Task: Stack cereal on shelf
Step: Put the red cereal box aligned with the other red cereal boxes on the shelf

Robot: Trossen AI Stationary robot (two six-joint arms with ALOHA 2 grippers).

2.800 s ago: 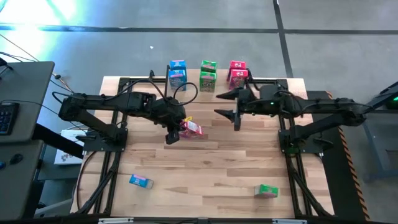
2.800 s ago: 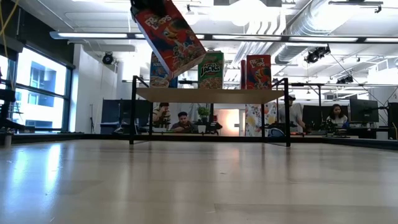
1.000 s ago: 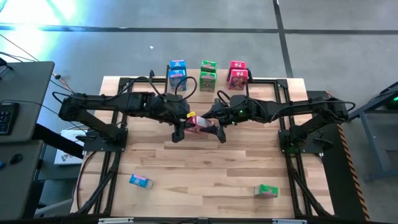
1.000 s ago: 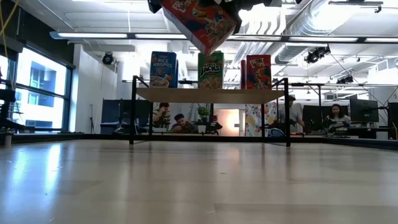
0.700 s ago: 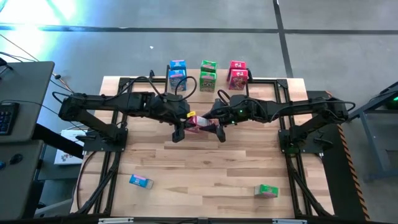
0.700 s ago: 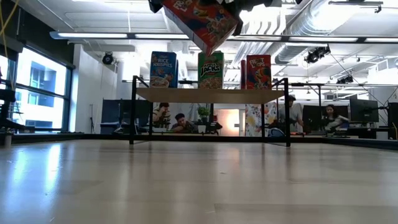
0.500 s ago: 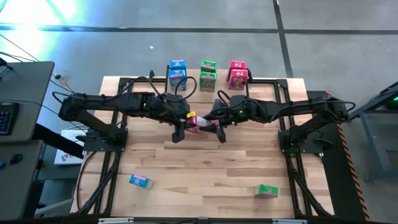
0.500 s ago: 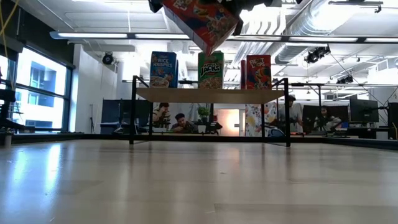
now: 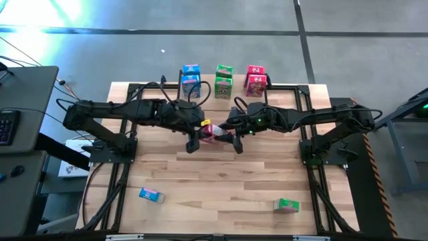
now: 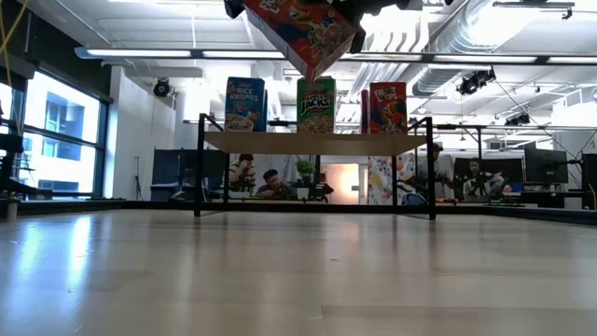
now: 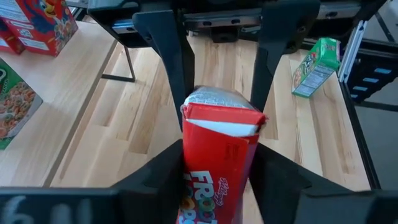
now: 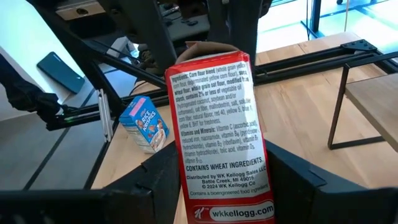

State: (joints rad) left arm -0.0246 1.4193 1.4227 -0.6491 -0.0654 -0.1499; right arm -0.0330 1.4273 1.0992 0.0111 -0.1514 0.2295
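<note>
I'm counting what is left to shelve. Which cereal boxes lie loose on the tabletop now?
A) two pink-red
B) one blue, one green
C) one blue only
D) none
B: the high view shows a blue box and a green box lying on the near tabletop.

I am looking into an open-plan office or lab: exposed ducts (image 10: pixel 448 37) are running under the ceiling, people (image 10: pixel 272 183) are sitting at monitors (image 10: pixel 544 166) behind my bench (image 10: pixel 298 271), and large windows (image 10: pixel 56 140) are letting daylight in.
</note>
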